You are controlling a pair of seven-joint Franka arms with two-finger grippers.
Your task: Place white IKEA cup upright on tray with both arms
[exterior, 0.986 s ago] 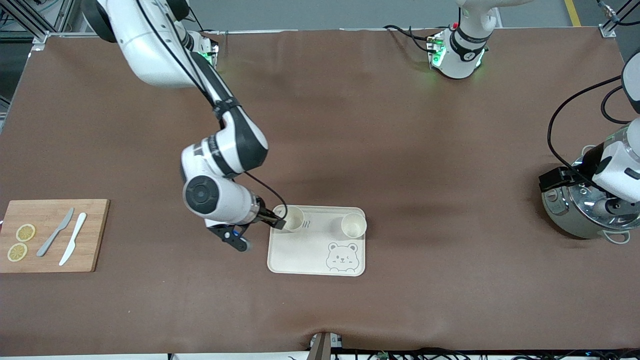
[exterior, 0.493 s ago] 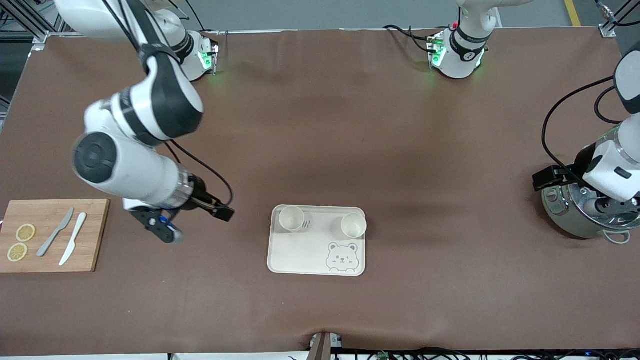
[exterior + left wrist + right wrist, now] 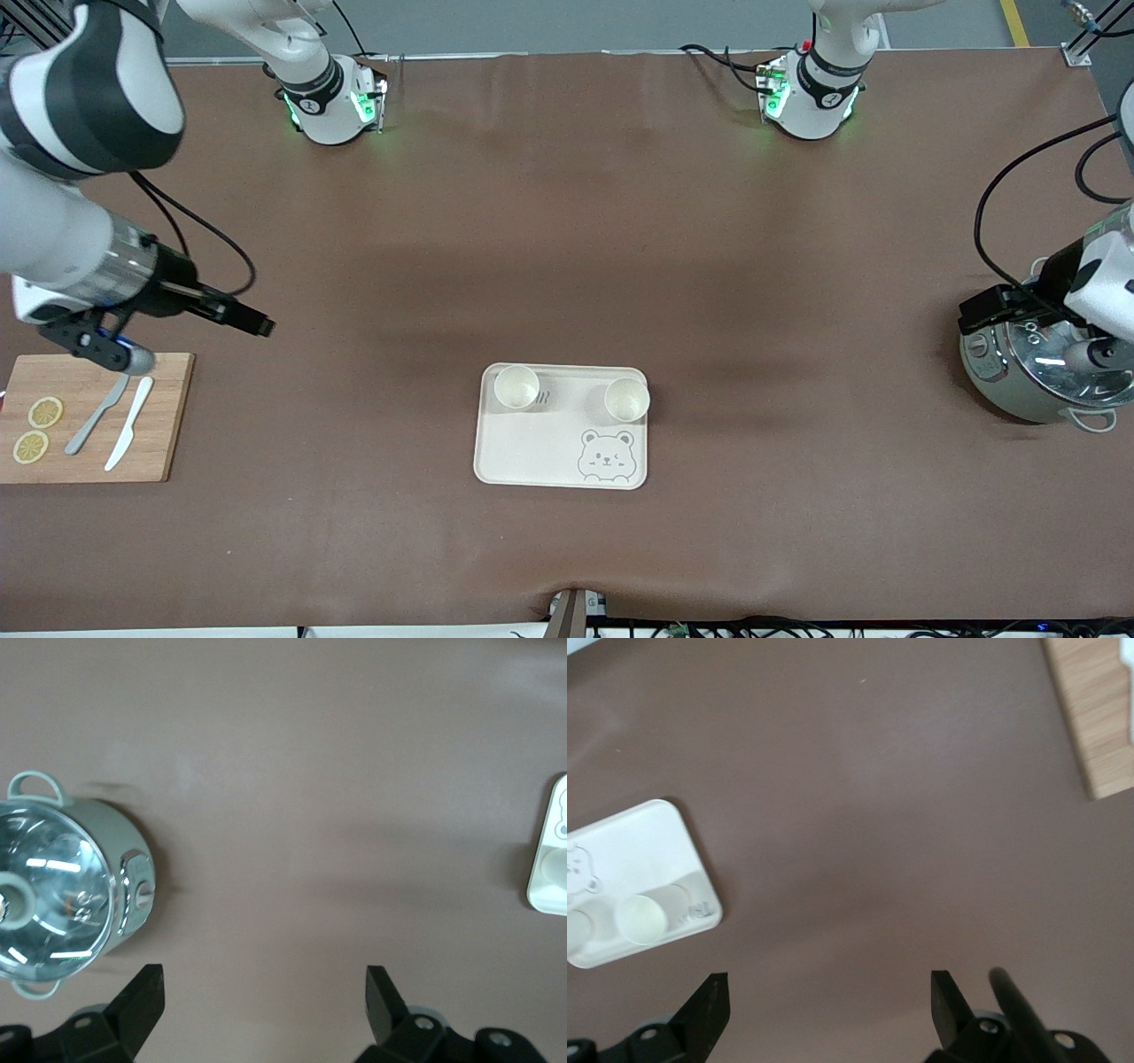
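Observation:
Two white cups stand upright on the cream bear tray (image 3: 561,443), along its edge farther from the front camera: one (image 3: 516,387) toward the right arm's end, one (image 3: 627,399) toward the left arm's end. My right gripper (image 3: 252,323) hangs open and empty over bare table, between the tray and the cutting board. Its wrist view shows the open gripper (image 3: 828,985), the tray (image 3: 647,850) and a cup (image 3: 642,919). My left gripper (image 3: 979,317) is open and empty over the pot's edge; in its wrist view, the gripper (image 3: 264,979) spans bare table.
A wooden cutting board (image 3: 168,425) with two knives (image 3: 97,412) and lemon slices (image 3: 44,412) lies at the right arm's end. A pale green-grey pot with a glass lid (image 3: 1036,372) stands at the left arm's end. Brown cloth covers the table.
My right gripper has drawn back from the cup on the tray and swung toward the cutting board, leaving the cup standing. The left arm has barely shifted over the pot.

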